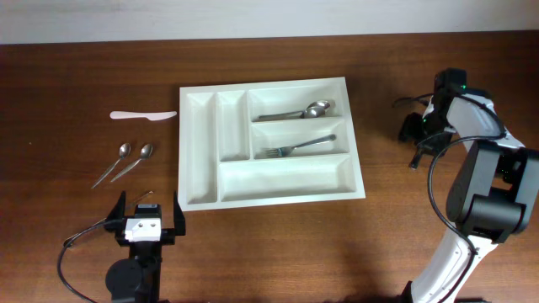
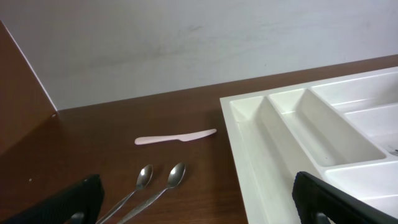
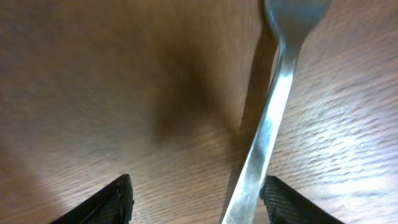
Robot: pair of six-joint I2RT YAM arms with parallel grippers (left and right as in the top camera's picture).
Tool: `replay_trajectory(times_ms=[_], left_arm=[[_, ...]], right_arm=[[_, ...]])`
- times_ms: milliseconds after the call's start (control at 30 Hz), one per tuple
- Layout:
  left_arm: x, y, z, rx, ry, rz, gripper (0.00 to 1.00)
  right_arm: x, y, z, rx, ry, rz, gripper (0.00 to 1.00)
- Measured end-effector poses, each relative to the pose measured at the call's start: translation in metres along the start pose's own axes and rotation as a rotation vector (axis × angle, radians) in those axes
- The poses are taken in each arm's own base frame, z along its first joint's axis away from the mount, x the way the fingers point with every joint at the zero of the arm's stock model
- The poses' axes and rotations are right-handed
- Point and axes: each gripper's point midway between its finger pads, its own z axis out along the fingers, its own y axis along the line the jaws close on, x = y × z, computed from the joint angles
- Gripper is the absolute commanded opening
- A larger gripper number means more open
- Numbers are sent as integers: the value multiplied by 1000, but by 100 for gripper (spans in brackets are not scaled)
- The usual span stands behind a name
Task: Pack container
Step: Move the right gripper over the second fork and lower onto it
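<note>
Take the container (image 1: 286, 178) as the mark: lies flat at mid-table, long axis left to right, with the packed spoons (image 1: 307, 110) in its far long compartment, the packed fork (image 1: 299, 147) in the middle one, and nothing in the near one or in the two narrow upright ones at its left end. Off its right edge, well apart from it, find the right gripper (image 1: 416, 143), pointed down at the table (image 1: 396, 227). Close up, shows jaws parted fairly wide and gripping nothing (image 3: 199, 199), with a loose fork (image 3: 273, 106) flat on the wood between the fingertips, nearer the one on the right of the wrist view, handle running away from the camera roughly in line with the gap, head at the top edge. Blurred there, so cannot tell whether either pad touches the metal. Calls, most likely, for a close across that handle, then a carry leftward toward the container's middle compartment, perhaps with a turn to match the container's long axis; cannot read the loose fork's heading from overhead. Just off the container's near left corner, find the left gripper (image 1: 150, 220), spread to its widest and empty (image 2: 199, 202), the nearer of the two to the container (image 2: 261, 155). Looks past that corner toward a plastic knife (image 2: 176, 137) and two loose spoons (image 2: 158, 180) beyond the container's left edge.
</note>
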Motion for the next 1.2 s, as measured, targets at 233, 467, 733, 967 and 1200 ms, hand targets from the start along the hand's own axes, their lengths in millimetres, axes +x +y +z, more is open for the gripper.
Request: replay_trajectory(times_ms=[233, 467, 733, 967, 1200], left_arm=[[0, 0, 0, 0, 0, 0, 99], [0, 0, 0, 0, 0, 0, 99], [0, 0, 0, 0, 0, 0, 99], [0, 0, 0, 0, 0, 0, 99], [0, 0, 0, 0, 0, 0, 99]], right_arm=[[-30, -11, -20, -9, -80, 14, 67], [-39, -27, -22, 9, -110, 45, 67], [-45, -26, -22, 8, -135, 44, 66], [-46, -26, -18, 8, -134, 57, 60], [-46, -26, -17, 8, -133, 62, 56]])
